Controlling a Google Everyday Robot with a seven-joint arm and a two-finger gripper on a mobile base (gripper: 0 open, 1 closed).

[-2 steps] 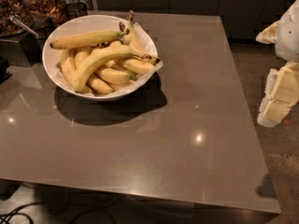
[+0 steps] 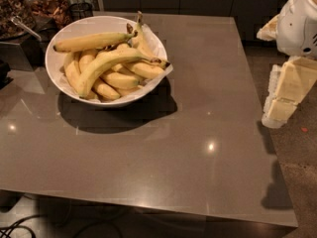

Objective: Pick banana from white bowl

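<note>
Change: the pincer has shifted a little left and up, closer to the table's right edge; the bowl and its fruit lie as they did before.
Pincer: pale and blocky, at the right side of the view, beyond the right edge of the table and over the floor. It is wide open, and nothing is seen in its grip.
Arm: a white rounded housing sits above the pincer.
White bowl: on the table's far left part, well apart from the pincer.
Banana: in the white bowl on top of the heap, arching from lower left to the right rim, where its dark stem end lies.
Straight banana: across the back of the bowl.
Shorter bananas: beneath the arched one.
</note>
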